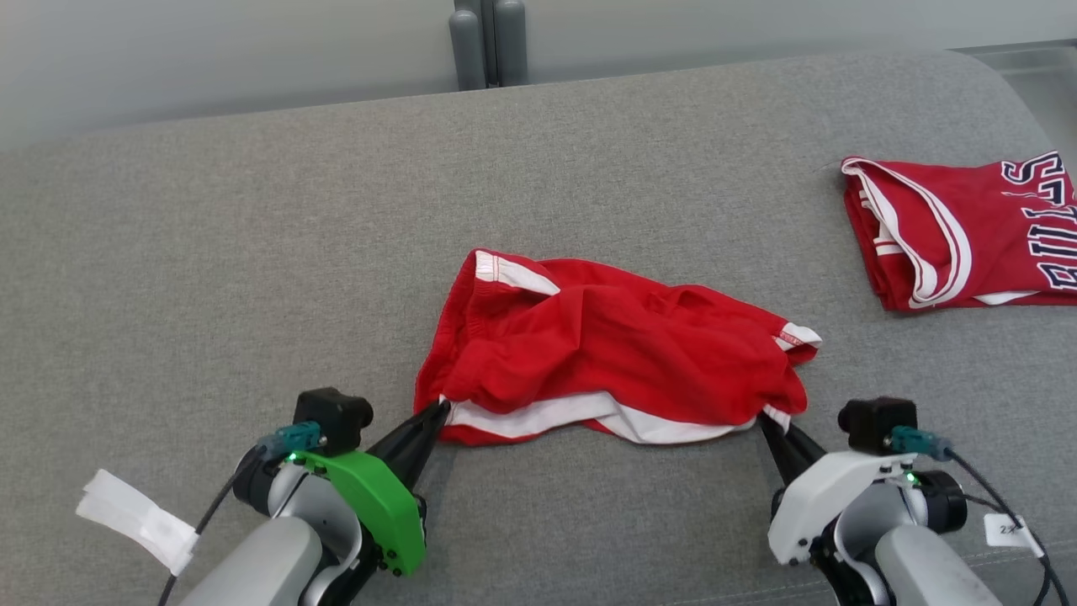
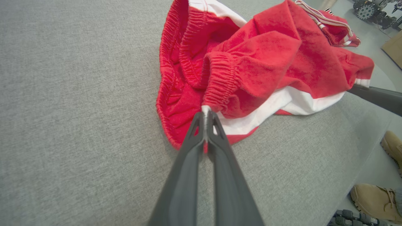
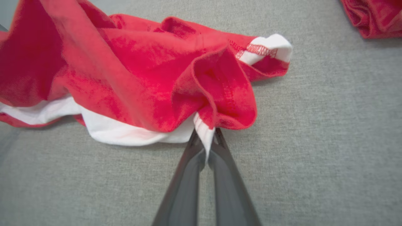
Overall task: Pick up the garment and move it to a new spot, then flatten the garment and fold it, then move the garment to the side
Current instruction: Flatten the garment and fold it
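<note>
The red shorts [image 1: 614,353] are pinched at 2 corners by the left gripper [image 1: 439,410] and right gripper [image 1: 764,418]; a seemingly folded jersey [image 1: 959,231] is seen upper right.

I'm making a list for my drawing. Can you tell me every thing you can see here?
shorts: one, red with white trim, crumpled in the middle of the cushion
jersey: one, red with white stripes and dark letters, folded at the right edge
cushion: one, grey, under both clothes
boots: two, tan, past the cushion's edge
left gripper: one, dark fingers, shut on the shorts' near left corner
right gripper: one, dark fingers, shut on the shorts' near right corner
</note>
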### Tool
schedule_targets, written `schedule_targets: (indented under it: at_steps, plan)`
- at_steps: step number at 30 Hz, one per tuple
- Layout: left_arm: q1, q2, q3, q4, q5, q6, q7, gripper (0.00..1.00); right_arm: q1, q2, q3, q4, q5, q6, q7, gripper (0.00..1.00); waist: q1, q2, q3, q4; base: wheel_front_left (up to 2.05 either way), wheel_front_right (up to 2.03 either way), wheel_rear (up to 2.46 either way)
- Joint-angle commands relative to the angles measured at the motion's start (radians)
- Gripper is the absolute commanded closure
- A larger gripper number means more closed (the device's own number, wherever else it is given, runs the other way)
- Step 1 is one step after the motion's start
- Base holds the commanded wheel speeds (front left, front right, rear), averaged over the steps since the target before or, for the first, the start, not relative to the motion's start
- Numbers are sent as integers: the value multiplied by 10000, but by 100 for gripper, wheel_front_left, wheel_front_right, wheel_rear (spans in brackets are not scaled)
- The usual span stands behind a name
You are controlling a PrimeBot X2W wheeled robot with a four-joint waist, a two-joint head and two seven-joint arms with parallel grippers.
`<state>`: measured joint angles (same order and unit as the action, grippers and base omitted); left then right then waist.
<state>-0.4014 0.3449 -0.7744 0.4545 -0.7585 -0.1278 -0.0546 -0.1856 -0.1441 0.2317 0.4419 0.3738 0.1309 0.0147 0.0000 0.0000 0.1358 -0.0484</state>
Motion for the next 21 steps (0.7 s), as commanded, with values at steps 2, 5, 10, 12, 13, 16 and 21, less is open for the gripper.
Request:
schedule_targets:
  at_steps: [2, 5, 10, 12, 13, 16, 21]
  plan:
    - [-238, 168, 249, -540, -351, 15, 91, 100, 37, -185, -100, -865, 750, -6, 181, 100, 0, 0, 45, 18, 0, 0, 0]
    - [-415, 386, 771, -1665, -1148, 35, 599, 100, -187, -484, -292, -2397, 1999, -5, 806, 100, 0, 0, 291, 73, 0, 0, 0]
    - [-1525, 1007, 1873, -3549, -3283, 170, 2703, 100, -1349, -1267, -927, -4378, 3949, -5, 2722, 100, 0, 0, 1172, 244, 0, 0, 0]
    - [-2452, 1289, 2308, -3872, -3788, 463, 3552, 100, -2344, -1433, -1367, -4619, 4277, -3, 3410, 100, 0, 0, 1734, 343, 0, 0, 0]
    - [-2954, 1398, 2459, -3891, -3939, 586, 3936, 100, -2898, -1521, -1580, -4593, 4301, -3, 3709, 100, 0, 0, 2022, 402, 0, 0, 0]
    - [-4879, 1539, 2874, -3481, -4047, 971, 4802, 100, -4943, -1284, -2164, -4021, 4191, -3, 4508, 100, 0, 0, 2893, 556, 0, 0, 0]
    - [-8045, 1038, 3512, -1722, -3449, 1473, 4408, 100, -8774, -204, -3332, -2230, 2329, -9, 3947, 100, 0, 0, 3950, 682, 0, 0, 0]
